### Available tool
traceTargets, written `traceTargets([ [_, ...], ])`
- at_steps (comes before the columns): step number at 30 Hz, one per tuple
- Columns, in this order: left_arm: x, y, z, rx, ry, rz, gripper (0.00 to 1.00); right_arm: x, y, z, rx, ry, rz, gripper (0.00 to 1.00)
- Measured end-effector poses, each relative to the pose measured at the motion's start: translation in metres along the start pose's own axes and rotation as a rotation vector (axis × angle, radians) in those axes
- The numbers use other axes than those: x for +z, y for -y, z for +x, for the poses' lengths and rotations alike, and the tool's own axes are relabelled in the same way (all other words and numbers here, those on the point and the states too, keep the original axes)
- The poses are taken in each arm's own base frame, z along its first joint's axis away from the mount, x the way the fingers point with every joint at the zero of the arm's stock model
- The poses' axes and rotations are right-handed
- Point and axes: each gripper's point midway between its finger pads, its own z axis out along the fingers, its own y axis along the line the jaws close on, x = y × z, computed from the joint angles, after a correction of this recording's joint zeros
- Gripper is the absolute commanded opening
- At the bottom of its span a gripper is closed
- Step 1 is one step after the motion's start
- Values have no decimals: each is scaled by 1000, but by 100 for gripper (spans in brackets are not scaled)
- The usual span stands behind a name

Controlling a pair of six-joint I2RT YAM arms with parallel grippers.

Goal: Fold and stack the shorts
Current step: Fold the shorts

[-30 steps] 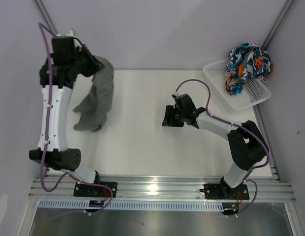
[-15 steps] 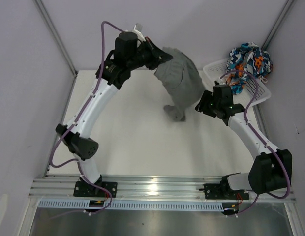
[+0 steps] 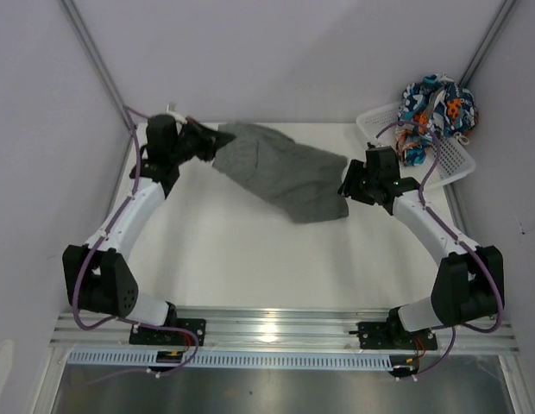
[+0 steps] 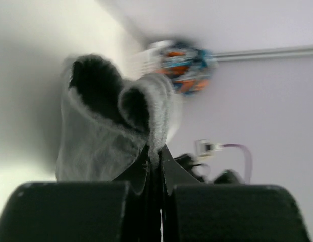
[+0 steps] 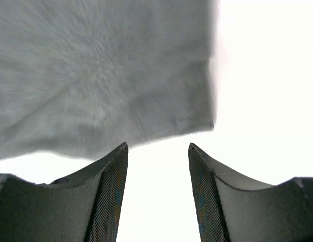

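Dark grey cloth, the plain shorts [image 3: 280, 172], stretched out over the counter [image 3: 242, 259] to the left of the white mesh basket [image 3: 380, 129], one end well away from the basket and the other drooping just beside its near-left corner. The left claw [image 4: 154, 159] was clamped together on a bunched edge at the end far from the basket. The right claw [image 5: 157, 147], next to the basket, stood with its jaws apart, the hem of the cloth just ahead of it and nothing between them. To do this spreading step well, I judged, the right claw would need to close on the free corner on the basket side, not mid-hem. Both would then have to hold the cloth taut while lowering it flat, so that no crease got folded in. Counted: two shorts, the second a patterned pair [image 3: 436, 108] heaped in the basket; one basket; two claws.
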Motion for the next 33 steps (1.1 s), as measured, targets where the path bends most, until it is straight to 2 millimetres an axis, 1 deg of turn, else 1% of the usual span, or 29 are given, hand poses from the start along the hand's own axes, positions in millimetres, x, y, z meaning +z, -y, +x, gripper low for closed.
traceTargets([
  [1, -7, -39, 4, -24, 0, -52, 0, 7, 1, 11, -8, -25, 4, 54],
  [3, -19, -121, 17, -74, -18, -173, 0, 22, 4, 41, -28, -95, 14, 53],
  [4, -24, -158, 23, -97, -31, -226, 0, 28, 5, 54, -37, -128, 20, 53],
  [5, -29, -189, 28, -113, -43, -275, 0, 35, 6, 71, -50, -171, 28, 53],
  [6, -38, -224, 34, -137, -56, -338, 0, 41, 6, 86, -66, -213, 36, 54],
  [7, -47, -252, 36, -156, -64, -391, 0, 46, 4, 100, -83, -249, 41, 54],
  [8, -55, -276, 36, -161, -66, -438, 0, 51, 0, 109, -100, -272, 40, 54],
  [9, -60, -287, 34, -160, -61, -462, 0, 53, -3, 117, -114, -289, 37, 54],
  [10, -66, -296, 29, -145, -52, -479, 0, 55, -8, 124, -131, -305, 30, 54],
  [11, -69, -300, 24, -120, -44, -488, 0, 56, -13, 128, -145, -314, 22, 54],
  [13, -73, -301, 16, -54, -24, -493, 0, 59, -24, 129, -163, -313, 5, 54],
  [15, -78, -298, 11, 6, -9, -502, 0, 63, -35, 120, -168, -292, -16, 54],
  [18, -86, -287, 2, 86, 32, -506, 0, 70, -51, 103, -166, -251, -46, 54],
  [21, -91, -278, -7, 140, 77, -506, 0, 79, -59, 93, -158, -224, -71, 53],
  [24, -97, -276, -14, 168, 121, -523, 0, 94, -56, 94, -140, -231, -70, 52],
  [28, -104, -281, -17, 191, 171, -538, 0, 123, -38, 105, -114, -281, -22, 50],
  [30, -107, -285, -19, 191, 189, -543, 0, 130, -40, 96, -104, -263, -18, 50],
  [33, -111, -288, -29, 187, 223, -548, 0, 133, -39, 96, -110, -253, -3, 50],
])
